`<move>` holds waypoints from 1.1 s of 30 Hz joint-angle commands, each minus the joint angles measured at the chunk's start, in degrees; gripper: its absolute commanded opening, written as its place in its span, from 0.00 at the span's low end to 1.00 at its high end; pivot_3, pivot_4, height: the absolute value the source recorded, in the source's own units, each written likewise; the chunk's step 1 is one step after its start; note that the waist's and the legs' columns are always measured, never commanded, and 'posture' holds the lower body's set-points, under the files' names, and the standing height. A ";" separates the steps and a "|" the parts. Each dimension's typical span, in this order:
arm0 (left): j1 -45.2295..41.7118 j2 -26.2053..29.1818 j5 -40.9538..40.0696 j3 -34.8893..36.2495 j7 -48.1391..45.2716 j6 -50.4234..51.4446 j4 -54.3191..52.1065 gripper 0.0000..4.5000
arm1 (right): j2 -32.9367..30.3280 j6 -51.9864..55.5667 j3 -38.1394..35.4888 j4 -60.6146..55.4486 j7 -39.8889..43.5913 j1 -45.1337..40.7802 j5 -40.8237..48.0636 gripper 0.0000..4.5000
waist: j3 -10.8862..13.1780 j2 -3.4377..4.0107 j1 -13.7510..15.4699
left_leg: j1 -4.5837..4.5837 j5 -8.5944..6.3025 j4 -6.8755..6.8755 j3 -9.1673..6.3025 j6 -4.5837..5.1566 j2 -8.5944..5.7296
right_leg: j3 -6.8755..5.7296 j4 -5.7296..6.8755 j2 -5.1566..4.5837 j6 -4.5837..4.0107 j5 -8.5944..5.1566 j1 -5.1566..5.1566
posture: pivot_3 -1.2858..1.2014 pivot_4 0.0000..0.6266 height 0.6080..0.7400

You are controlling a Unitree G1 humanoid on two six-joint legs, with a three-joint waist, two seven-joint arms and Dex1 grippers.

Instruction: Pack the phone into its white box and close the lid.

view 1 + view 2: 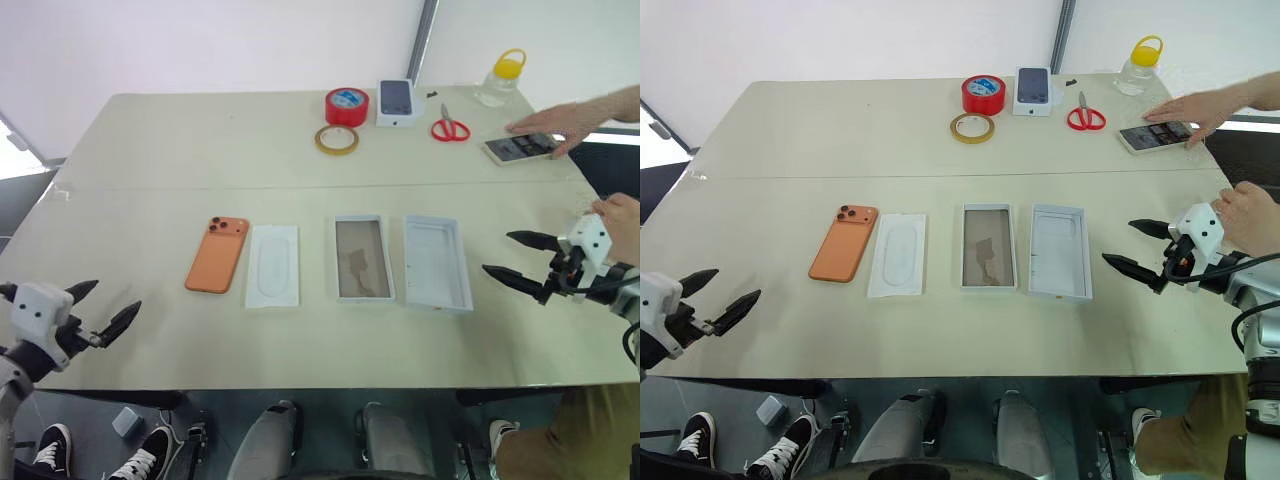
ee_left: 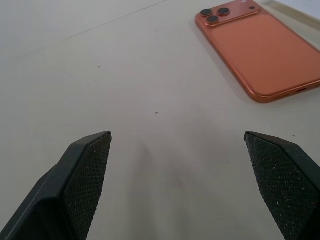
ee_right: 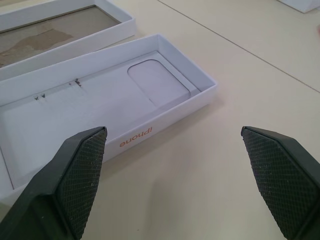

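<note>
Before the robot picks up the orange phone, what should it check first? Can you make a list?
1. Left gripper open and empty: ok.
2. Right gripper open and empty: ok.
3. Phone lying flat, camera side up, nothing on it: ok.
4. White box open, nothing inside: ok.
5. Lid lying inside-up beside the box: ok.
6. A person's hand is right by the right gripper: not ok.

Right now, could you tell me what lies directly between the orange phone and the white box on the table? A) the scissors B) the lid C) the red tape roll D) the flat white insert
D: the flat white insert lies between the phone and the white box, all in one row.
</note>
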 commanded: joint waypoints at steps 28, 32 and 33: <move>-5.59 0.03 0.76 -2.43 4.67 4.91 -7.11 0.99 | 0.54 2.49 0.24 -7.11 -3.47 -1.31 0.42 1.00 | 0.01 0.00 0.05 | 0.00 0.00 0.00 0.01 0.00 0.00 | 0.00 0.00 0.00 0.11 0.06 0.00 | 0.52 0.24 1.00; -6.72 0.08 -1.04 -2.34 4.93 8.83 -9.78 0.99 | 0.68 2.42 1.07 -7.81 -3.24 -1.98 0.15 1.00 | 0.01 0.00 0.04 | 0.00 0.00 0.00 0.01 0.00 -0.01 | 0.00 0.00 0.00 0.12 0.06 0.00 | 0.52 0.24 1.00; -7.17 -0.13 -1.90 -2.76 5.39 10.71 -11.43 0.99 | 0.94 2.82 1.64 -8.89 -3.24 -2.38 0.33 1.00 | 0.01 0.00 -0.02 | 0.00 0.00 0.00 0.01 0.00 -0.01 | 0.00 0.00 0.00 0.12 0.07 0.00 | 0.52 0.24 1.00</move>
